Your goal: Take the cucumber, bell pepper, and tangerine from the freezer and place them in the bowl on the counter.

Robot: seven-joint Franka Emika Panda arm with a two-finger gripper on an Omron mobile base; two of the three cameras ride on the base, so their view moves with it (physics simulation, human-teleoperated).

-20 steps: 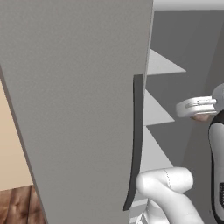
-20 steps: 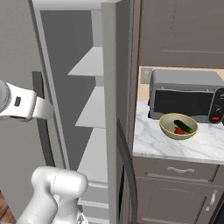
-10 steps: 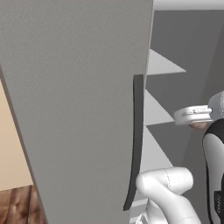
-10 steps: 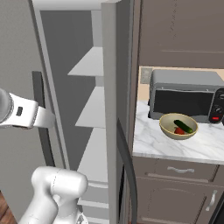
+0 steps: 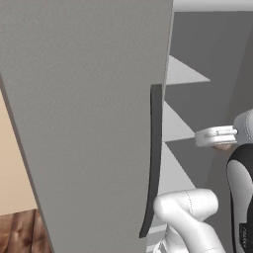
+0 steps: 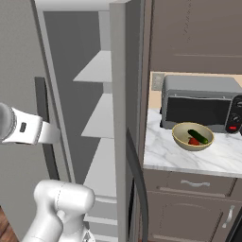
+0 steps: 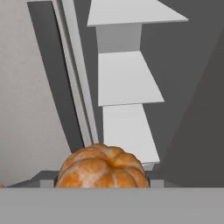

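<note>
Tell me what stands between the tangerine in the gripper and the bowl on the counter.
The tangerine is held just outside the freezer shelves. The freezer's right wall and the half-open door with the dark handle stand between it and the bowl, so the arm must swing out around them.

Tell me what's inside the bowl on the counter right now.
In the bowl lie the dark green cucumber and the red bell pepper. The bowl's near wall hides whatever sits lower inside.
</note>
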